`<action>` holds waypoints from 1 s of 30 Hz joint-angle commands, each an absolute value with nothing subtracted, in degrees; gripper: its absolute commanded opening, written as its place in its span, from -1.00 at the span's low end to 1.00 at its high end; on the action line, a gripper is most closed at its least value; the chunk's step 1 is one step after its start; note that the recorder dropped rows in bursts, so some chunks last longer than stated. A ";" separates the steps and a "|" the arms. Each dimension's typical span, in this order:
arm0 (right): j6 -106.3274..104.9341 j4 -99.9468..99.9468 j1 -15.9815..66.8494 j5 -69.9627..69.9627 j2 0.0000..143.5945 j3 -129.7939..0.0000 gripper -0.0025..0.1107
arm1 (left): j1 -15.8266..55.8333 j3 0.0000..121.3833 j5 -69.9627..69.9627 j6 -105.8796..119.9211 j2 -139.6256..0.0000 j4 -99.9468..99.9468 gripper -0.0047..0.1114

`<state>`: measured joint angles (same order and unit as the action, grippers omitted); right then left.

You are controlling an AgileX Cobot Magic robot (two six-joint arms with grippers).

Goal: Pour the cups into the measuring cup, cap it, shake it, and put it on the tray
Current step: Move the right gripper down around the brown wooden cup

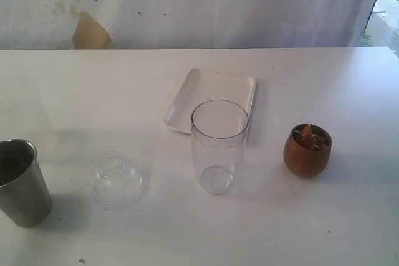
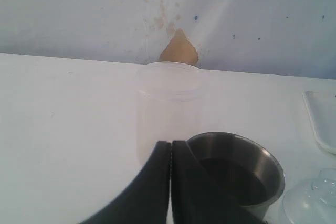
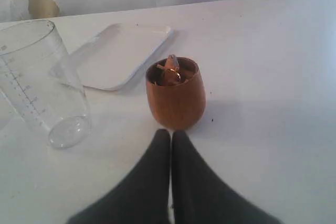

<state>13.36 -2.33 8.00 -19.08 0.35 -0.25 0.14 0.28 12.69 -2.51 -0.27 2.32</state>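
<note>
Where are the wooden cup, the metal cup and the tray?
wooden cup (image 1: 305,161), exterior view, on its round belly.
metal cup (image 1: 25,197), exterior view, on its side wall.
tray (image 1: 212,85), exterior view, on its bare middle.

Prob. lab test setup — white table, stained sheet backdrop w/ 1 brown patch.

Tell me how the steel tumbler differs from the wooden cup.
The steel tumbler is grey metal with straight tapered walls; the wooden cup is brown and round-bellied. The steel tumbler stands taller than the wooden cup. The wooden cup holds brownish pieces up to its rim; the steel tumbler's inside just looks dark. Both stand upright and open-topped on the table.
</note>
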 commanded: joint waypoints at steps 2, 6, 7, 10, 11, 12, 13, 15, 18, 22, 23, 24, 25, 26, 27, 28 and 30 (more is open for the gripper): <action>12.62 -3.39 8.15 -4.62 0.00 0.00 -0.96 | 0.13 0.00 12.02 -2.64 0.00 2.52 -0.90; 12.62 -2.97 8.15 10.76 0.00 0.00 -0.96 | 0.13 0.00 12.02 -2.64 0.00 2.52 -0.90; 12.62 -2.97 8.15 13.75 0.00 0.00 -0.96 | 0.13 0.00 12.02 -2.64 0.00 2.52 -0.90; 15.78 -2.97 8.15 18.67 0.00 0.00 -0.96 | 0.13 0.00 12.02 -2.64 0.00 2.52 -0.90; 15.91 -2.97 8.15 14.83 0.00 0.00 -0.95 | 0.13 0.00 12.02 -2.64 0.00 2.52 -0.90; 14.99 -2.97 8.15 13.40 0.00 0.00 -0.92 | 0.13 0.00 12.02 -2.64 0.00 2.52 -0.90; 11.88 -2.97 8.15 10.16 0.04 0.00 -0.72 | 0.13 0.00 12.02 -2.64 0.00 2.52 -0.90; 11.74 -2.97 8.15 10.91 2.10 0.00 0.00 | 0.13 0.00 12.02 -2.64 0.00 2.52 -0.90; 10.67 -3.09 8.15 14.20 5.18 0.00 0.70 | 0.13 0.00 12.02 -2.64 0.00 2.52 -0.90; 10.67 -3.09 8.15 17.37 11.69 0.00 0.84 | 0.13 0.00 12.02 -2.64 0.00 2.52 -0.90; 10.67 -3.09 8.15 18.72 13.75 0.00 0.84 | 0.13 0.00 12.02 -2.64 0.00 2.52 -0.90; 10.10 -3.09 8.15 20.35 15.97 0.00 0.84 | 0.13 0.00 12.02 -2.64 0.00 2.52 -0.90; 8.91 -3.09 8.15 21.76 17.83 0.00 0.84 | 0.13 0.00 12.02 -2.64 0.00 2.52 -0.90; 6.89 -3.63 8.15 23.72 20.16 0.00 0.84 | 0.13 0.00 12.02 -2.64 0.00 2.52 -0.90; 4.67 -3.73 8.15 25.85 22.68 0.00 0.84 | 0.13 0.00 12.02 -2.64 0.00 2.52 -0.90; 3.57 -3.73 8.15 27.47 24.62 0.00 0.84 | 0.13 0.00 12.02 -2.64 0.00 2.52 -0.90; 2.75 -3.48 8.15 30.98 29.77 0.00 0.84 | 0.13 0.00 12.02 -2.64 0.00 2.52 -0.90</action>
